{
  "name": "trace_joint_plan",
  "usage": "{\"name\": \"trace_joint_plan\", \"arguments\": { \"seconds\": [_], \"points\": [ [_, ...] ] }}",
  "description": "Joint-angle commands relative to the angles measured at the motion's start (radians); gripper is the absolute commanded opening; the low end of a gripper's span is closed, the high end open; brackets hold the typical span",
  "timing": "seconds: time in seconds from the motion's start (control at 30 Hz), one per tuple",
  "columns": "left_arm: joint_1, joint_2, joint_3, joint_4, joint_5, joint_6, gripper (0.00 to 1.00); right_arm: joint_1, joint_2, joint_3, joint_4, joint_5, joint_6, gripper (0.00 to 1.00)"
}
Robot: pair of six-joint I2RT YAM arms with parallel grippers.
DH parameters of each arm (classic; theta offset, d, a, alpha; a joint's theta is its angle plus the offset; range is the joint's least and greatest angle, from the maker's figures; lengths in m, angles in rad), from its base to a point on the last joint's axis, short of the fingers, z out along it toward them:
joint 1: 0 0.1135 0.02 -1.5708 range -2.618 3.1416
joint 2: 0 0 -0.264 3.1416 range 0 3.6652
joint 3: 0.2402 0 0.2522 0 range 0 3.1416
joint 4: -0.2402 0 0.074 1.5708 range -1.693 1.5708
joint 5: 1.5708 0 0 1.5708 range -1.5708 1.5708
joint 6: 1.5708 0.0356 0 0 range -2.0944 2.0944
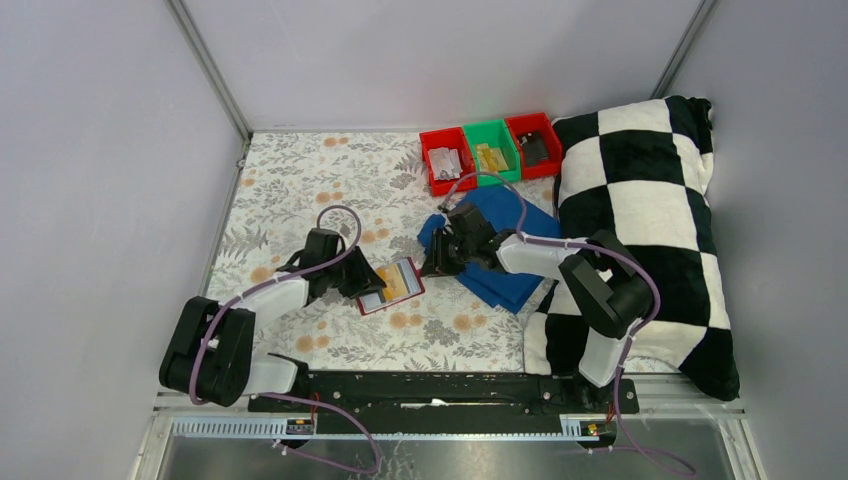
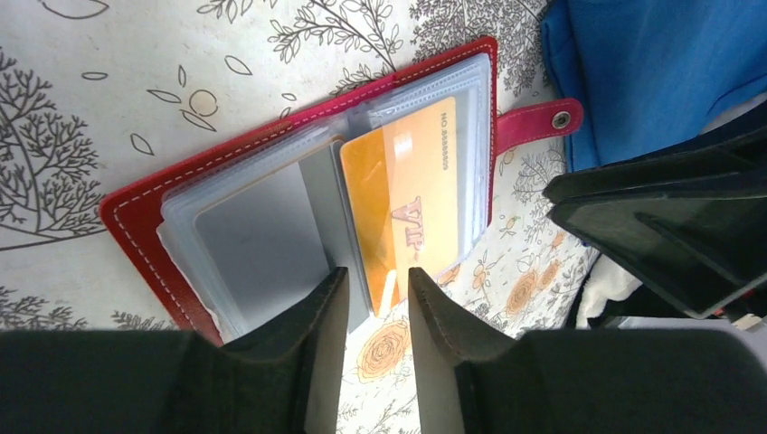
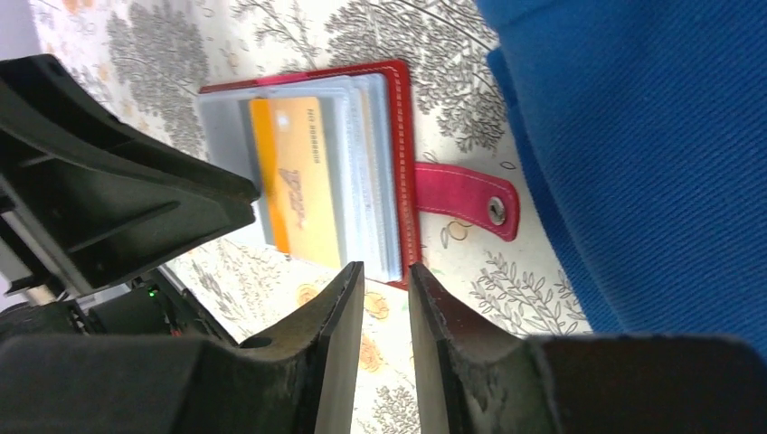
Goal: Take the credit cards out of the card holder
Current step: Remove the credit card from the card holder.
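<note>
The card holder (image 2: 127,217) could be dragged along, or a clear sleeve pinched with the card, if the orange card (image 2: 407,199) is pulled while the holder is not pinned down. The left gripper (image 2: 377,276) is seen narrowly parted and empty, its tips just at the holder's open edge, below the card. The right gripper (image 3: 386,268), likewise slightly parted and holding nothing, is placed just off the holder's edge near the strap (image 3: 466,194). The holder lies open between them.
</note>
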Motion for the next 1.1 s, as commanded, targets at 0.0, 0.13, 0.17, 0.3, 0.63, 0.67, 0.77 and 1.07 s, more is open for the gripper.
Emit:
{"name": "trace_joint_plan", "arguments": {
  "seconds": [0.0,0.13,0.17,0.3,0.63,0.67,0.77,1.07],
  "points": [
    [0.007,-0.051,0.036,-0.063,-0.046,0.028,0.36,0.001,-0.067,0.027,0.002,-0.006,-0.025,0.33],
    [0.006,-0.093,0.034,-0.069,-0.063,0.012,0.36,0.022,-0.032,0.066,0.019,-0.03,-0.013,0.34],
    [0.006,-0.104,0.023,-0.045,-0.053,-0.001,0.36,0.027,-0.019,0.08,0.015,-0.029,-0.013,0.33],
    [0.005,-0.119,-0.014,0.03,-0.027,-0.045,0.37,0.04,0.021,0.115,0.043,-0.056,0.01,0.33],
    [-0.003,-0.11,-0.048,0.09,-0.043,-0.116,0.43,0.054,0.098,0.131,0.093,-0.11,0.058,0.34],
    [-0.003,-0.11,-0.054,0.1,-0.042,-0.121,0.43,0.054,0.103,0.129,0.099,-0.112,0.062,0.34],
    [-0.003,-0.104,-0.071,0.126,-0.041,-0.135,0.44,0.054,0.114,0.125,0.108,-0.117,0.068,0.34],
    [-0.004,-0.08,-0.113,0.176,-0.038,-0.157,0.46,0.055,0.137,0.132,0.12,-0.125,0.075,0.33]
  ]
}}
